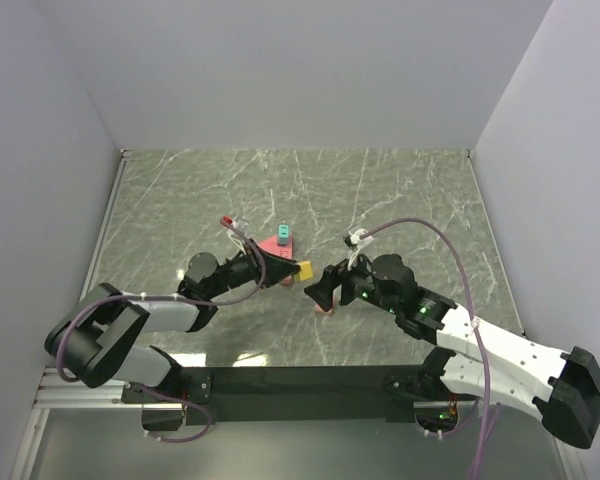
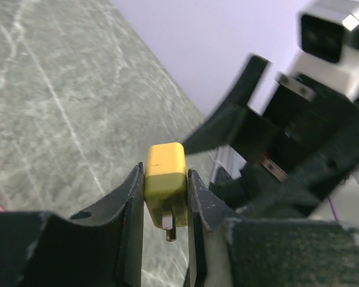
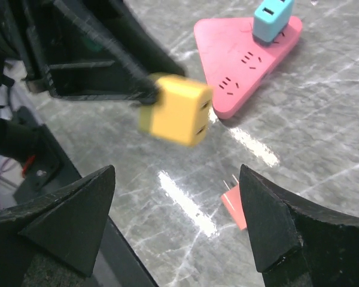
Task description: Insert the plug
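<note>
Left jaws: the left gripper [image 2: 166, 186] is closed on the yellow plug [image 2: 164, 170], with one finger pressed to each flat side.
Plug in the jaws: the body sticks out past the fingertips, and the metal prongs point back between the fingers towards the wrist.
Right jaws: the right gripper [image 3: 176, 179] stands wide open and has hold of nothing.
Plug against right jaws: the yellow plug hangs just beyond the right fingertips, in line with their gap and touching neither. The face turned towards them shows two slots.
Plug against strip: it is held off the table [image 1: 400, 190], near the corner of the pink power strip [image 3: 245, 57] but apart from it.
Plugs counted: three. The yellow one is held, a teal plug [image 3: 272, 18] is seated upright in the strip, and a small pink plug [image 3: 236, 206] lies loose on the table below the right gripper.
Strips counted: one, triangular and flat on the table, with two free sets of slots in view.
Left arm: it reaches in from the left, with its gripper pointing right.
Right arm: it reaches in from the right, with its gripper pointing left, tip to tip with the other.
</note>
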